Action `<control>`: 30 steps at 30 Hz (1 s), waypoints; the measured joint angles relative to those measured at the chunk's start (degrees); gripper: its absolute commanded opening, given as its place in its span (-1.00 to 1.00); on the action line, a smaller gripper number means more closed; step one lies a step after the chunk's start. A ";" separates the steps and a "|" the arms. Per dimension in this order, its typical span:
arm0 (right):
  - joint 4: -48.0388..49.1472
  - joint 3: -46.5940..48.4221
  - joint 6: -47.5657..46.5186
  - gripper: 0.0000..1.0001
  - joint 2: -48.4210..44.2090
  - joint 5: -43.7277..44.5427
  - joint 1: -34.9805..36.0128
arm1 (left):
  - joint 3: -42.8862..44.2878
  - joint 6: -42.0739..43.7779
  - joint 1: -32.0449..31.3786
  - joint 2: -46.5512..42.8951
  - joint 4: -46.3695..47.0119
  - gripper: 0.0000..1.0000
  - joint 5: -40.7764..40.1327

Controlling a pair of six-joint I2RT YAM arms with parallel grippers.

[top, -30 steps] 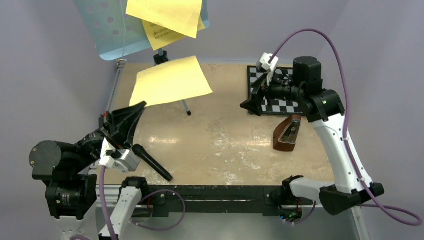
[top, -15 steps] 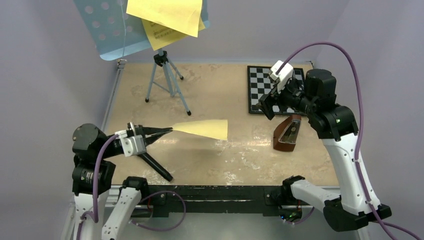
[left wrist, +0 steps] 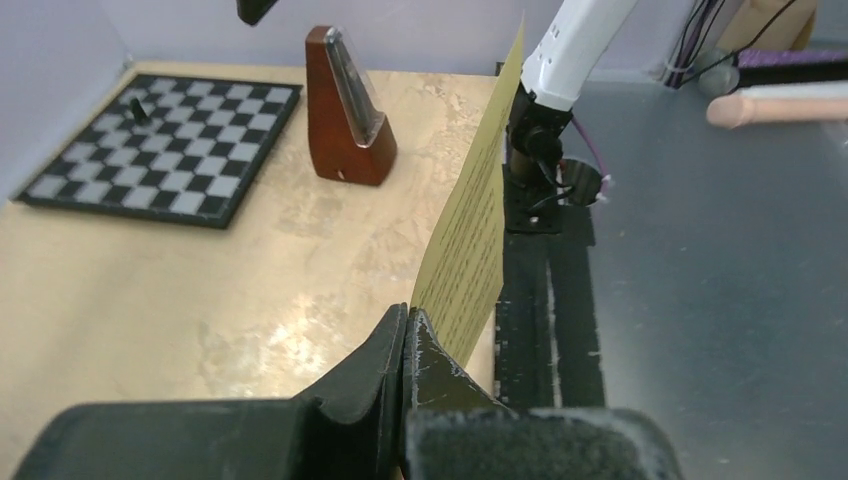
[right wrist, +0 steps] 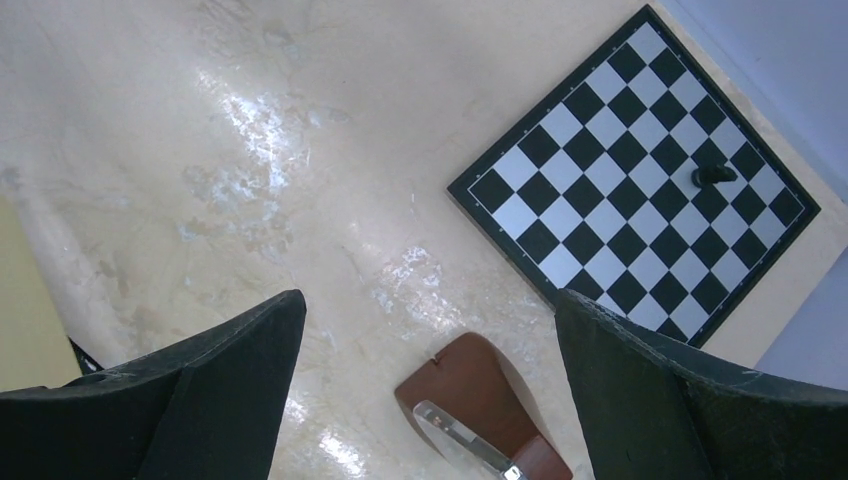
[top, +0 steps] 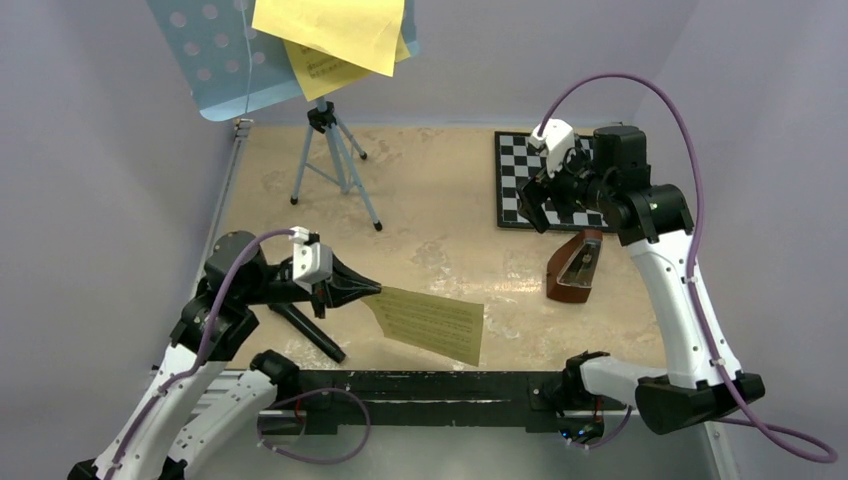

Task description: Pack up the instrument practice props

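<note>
While pinching yellow sheet [top: 430, 325] by its edge in clamped left gripper [top: 375, 292], left of metronome [top: 575, 265], risks dropping it (thin grip). Jaws of right gripper [top: 537, 208] spread wide, empty, above metronome; could topple it descending.

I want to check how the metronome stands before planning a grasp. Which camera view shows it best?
The left wrist view: the metronome stands whole and upright, unobstructed. The top external view shows it smaller, from above. The right wrist view cuts it off at its bottom edge.
</note>
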 measured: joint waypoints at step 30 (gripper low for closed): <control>3.89 -3.30 3.26 0.97 5.16 -1.33 -4.09 | 23.82 -23.39 -2.86 65.55 14.38 -1.00 -17.14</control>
